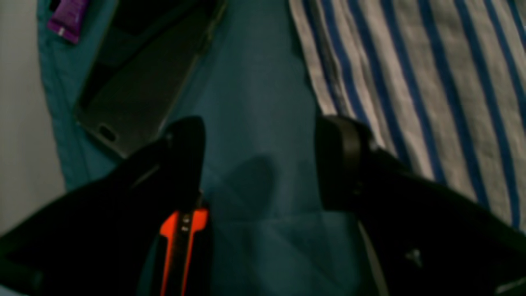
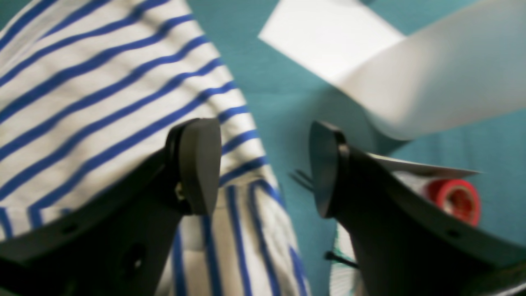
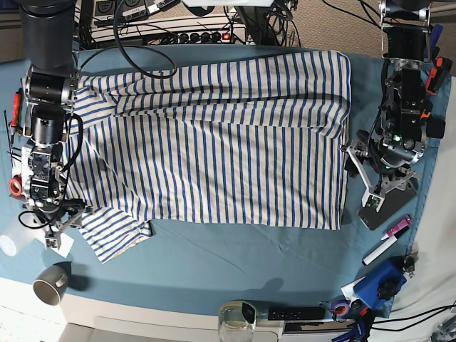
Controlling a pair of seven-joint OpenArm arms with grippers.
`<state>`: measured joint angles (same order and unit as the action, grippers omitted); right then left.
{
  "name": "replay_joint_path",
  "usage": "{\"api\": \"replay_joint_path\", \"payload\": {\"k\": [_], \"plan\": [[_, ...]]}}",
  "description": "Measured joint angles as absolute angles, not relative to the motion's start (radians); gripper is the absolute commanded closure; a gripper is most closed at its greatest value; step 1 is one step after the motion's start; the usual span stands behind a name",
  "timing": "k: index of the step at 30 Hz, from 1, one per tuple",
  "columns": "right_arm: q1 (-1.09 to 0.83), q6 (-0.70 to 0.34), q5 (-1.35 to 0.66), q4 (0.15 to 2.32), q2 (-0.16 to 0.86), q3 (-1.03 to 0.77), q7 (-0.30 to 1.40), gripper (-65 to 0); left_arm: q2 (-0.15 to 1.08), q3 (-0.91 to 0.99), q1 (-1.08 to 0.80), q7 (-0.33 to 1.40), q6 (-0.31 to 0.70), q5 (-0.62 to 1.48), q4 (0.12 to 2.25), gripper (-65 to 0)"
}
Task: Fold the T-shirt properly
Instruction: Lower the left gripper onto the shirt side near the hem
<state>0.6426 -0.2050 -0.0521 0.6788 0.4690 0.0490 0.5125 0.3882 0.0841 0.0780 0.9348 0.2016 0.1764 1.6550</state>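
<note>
Base view: T-shirt (image 3: 214, 142) lies spread flat across the teal tablecloth (image 3: 214, 263), collar end toward the right arm, hem toward the left arm. One sleeve (image 3: 114, 239) sticks out at the near corner by the right arm; the far sleeve is partly under that arm's body, so its outline is hard to follow.

Right gripper (image 2: 265, 164): jaws apart, nothing between them, hovering at the sleeve edge of the T-shirt, one finger over stripes, the other over bare cloth. White paper (image 2: 370, 61) beyond it is blurred. A red tape roll (image 2: 456, 199) is half hidden behind the finger.

Left gripper (image 1: 259, 160): jaws apart, empty, over bare tablecloth just beside the T-shirt's hem. Left wrist view is dark and soft. A grey phone-like slab (image 1: 139, 82) lies past it, top end cut off by the frame. Purple item (image 1: 68, 18) also cropped, no readable label.

Containers: a cup (image 3: 50, 285) lies on its side near the sleeve corner, mouth visible. A clear jar (image 3: 235, 320) sits at the near table edge, contents unclear.

Marker pens (image 3: 388, 239) lie off the hem side; print too small to read. No legible writing anywhere.
</note>
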Motion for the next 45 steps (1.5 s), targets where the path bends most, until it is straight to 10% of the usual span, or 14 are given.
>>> {"api": "replay_joint_path", "payload": {"k": [21, 38, 45], "plan": [[0.51, -0.258, -0.147, 0.687, 0.504, 0.002, 0.477, -33.3, 0.388, 0.084, 0.078, 0.942, 0.202, 0.176, 1.655, -42.1], [0.529, -0.257, -0.142, 0.686, 0.482, 0.003, 0.508, 0.0, 0.388, 0.084, 0.078, 0.934, 0.202, 0.176, 1.655, -42.1], [0.532, -0.234, -0.05, 0.687, 0.481, 0.007, 0.512, 0.0, 0.388, 0.084, 0.078, 0.934, 0.202, 0.177, 1.655, -42.1]]}}
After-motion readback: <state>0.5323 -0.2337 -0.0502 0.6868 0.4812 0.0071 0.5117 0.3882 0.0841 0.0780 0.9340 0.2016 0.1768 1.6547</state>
